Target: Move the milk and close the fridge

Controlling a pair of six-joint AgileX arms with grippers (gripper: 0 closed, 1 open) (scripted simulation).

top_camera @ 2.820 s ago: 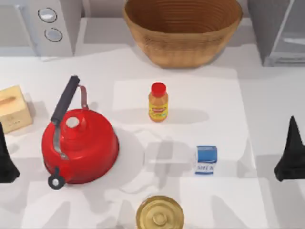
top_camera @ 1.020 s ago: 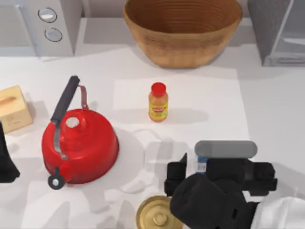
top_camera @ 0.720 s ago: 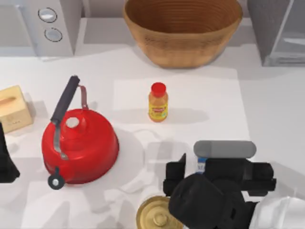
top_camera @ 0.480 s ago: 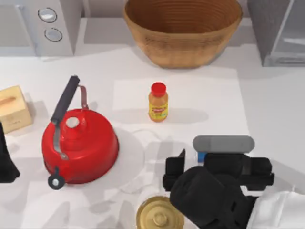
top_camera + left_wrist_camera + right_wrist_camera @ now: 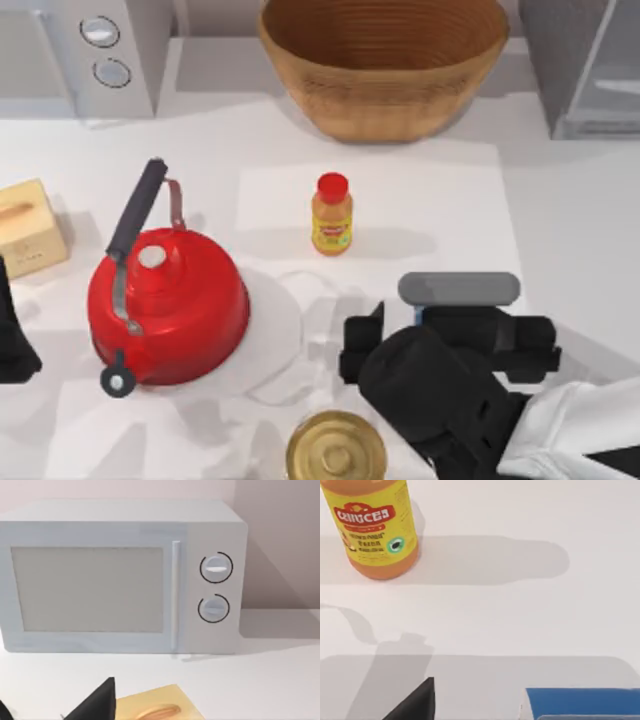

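Right gripper hangs over the milk at desk front right; can't tell if it's spread or pinching. Risk: off-centre squeeze tips the milk or it slips. Fridge back right. Left gripper parked left.

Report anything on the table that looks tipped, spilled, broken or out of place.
Nothing stands out. The orange bottle stands upright and capped, the red kettle sits level, and the basket is upright with no spill on the table. The right gripper is over the milk; the left gripper is parked at the left edge.
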